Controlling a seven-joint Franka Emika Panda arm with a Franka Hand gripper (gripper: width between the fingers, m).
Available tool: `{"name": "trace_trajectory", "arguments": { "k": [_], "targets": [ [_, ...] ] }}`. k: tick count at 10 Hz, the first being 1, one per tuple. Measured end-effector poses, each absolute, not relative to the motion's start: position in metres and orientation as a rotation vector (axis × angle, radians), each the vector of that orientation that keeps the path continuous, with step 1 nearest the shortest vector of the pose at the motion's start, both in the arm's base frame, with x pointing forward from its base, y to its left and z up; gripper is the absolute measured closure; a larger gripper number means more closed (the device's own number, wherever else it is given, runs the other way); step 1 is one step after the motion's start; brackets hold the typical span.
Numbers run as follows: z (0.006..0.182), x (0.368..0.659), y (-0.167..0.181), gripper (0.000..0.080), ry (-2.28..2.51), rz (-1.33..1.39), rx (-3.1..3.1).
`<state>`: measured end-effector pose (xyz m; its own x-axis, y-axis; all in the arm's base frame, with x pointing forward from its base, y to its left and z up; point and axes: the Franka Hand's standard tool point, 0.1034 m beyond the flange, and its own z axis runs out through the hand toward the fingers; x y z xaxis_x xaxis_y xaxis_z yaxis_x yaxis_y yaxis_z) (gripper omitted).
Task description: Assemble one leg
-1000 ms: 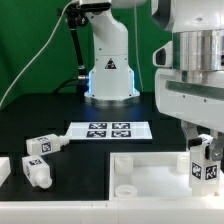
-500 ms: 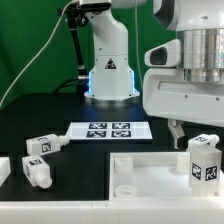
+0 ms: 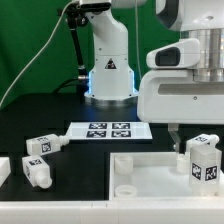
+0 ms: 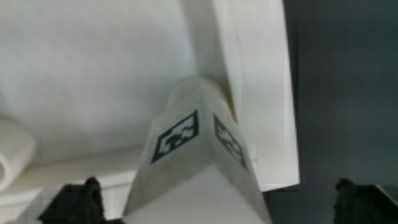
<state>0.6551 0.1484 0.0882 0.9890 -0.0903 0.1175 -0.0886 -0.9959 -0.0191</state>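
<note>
A white leg [image 3: 203,160] with black-and-white tags stands upright on the right corner of the large white tabletop [image 3: 150,172]. My gripper [image 3: 193,134] hangs open around its top, not touching; one dark finger [image 3: 174,135] shows to the leg's left. In the wrist view the leg [image 4: 192,150] stands between my two dark fingertips [image 4: 75,203], with a gap on each side, on the tabletop [image 4: 89,70] near its edge. The gripper [image 4: 219,205] holds nothing.
Two more white legs [image 3: 40,146] [image 3: 37,172] [image 3: 3,170] lie on the black table at the exterior view's left. The marker board [image 3: 107,130] lies behind the tabletop. The arm's white base [image 3: 108,62] stands at the back.
The gripper has let go of the leg and shifted slightly sideways. The leg stays standing on the tabletop corner.
</note>
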Motion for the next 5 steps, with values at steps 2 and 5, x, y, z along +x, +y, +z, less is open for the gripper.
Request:
{"name": "trace_trajectory", "arguments": {
  "k": [2, 5],
  "targets": [
    [0.0874, 0.6551, 0.1468, 0.0151, -0.072, -0.185, -3.131],
    [0.0872, 0.6556, 0.1432, 0.0236, -0.357, -0.187, -3.135]
  ]
}}
